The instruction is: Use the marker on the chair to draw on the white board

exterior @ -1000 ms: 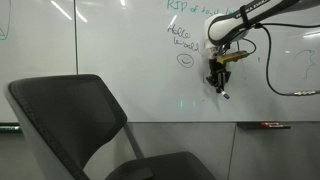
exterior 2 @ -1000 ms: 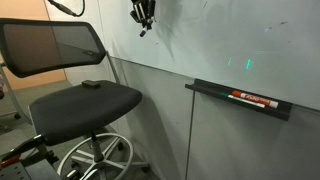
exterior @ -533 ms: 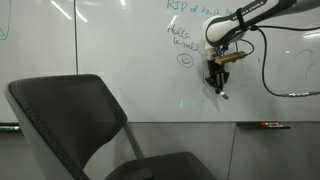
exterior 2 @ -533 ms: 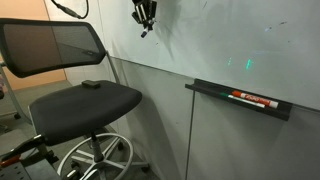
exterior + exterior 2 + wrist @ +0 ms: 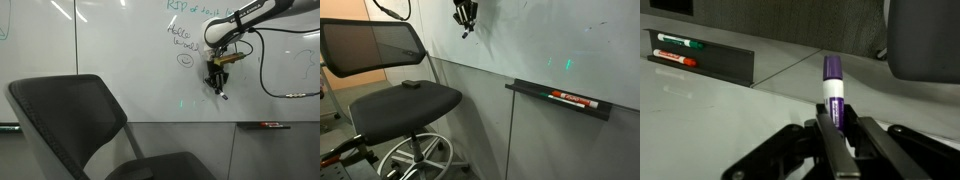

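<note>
My gripper hangs in front of the white board, to the right of the black smiley, and is shut on the marker. The marker's end points down, not at the board; contact cannot be made out. In the wrist view the marker, purple and white, sticks out between the fingers of the gripper over the glossy board. From the side, the gripper and the marker sit high against the board. The dark chair stands below, apart from the gripper.
A dark tray on the wall holds a green pen and a red one. A small dark object lies on the chair seat. A cable loops off the arm.
The gripper has crept very slightly downward along the board, still shut on the marker. The chair and tray have not moved.
</note>
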Tool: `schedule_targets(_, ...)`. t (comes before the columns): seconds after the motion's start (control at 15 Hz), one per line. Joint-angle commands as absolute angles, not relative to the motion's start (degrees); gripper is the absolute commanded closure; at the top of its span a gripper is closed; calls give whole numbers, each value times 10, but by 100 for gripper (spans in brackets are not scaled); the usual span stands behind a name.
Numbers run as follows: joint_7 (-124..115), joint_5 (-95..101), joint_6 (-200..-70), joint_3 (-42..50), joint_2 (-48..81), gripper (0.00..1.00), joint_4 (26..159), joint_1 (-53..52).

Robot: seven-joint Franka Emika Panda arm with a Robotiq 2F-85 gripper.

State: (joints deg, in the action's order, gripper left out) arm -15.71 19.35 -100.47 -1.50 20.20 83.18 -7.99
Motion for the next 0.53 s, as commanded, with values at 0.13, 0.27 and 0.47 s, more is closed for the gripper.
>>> schedule_targets(0.13,-150,209,-989,-8,224,94,785,-86)
schedule_targets(0.27,-147,214,-998,-9,223,94,785,-87)
schedule_targets(0.47,-147,214,-1006,-9,222,94,783,-88)
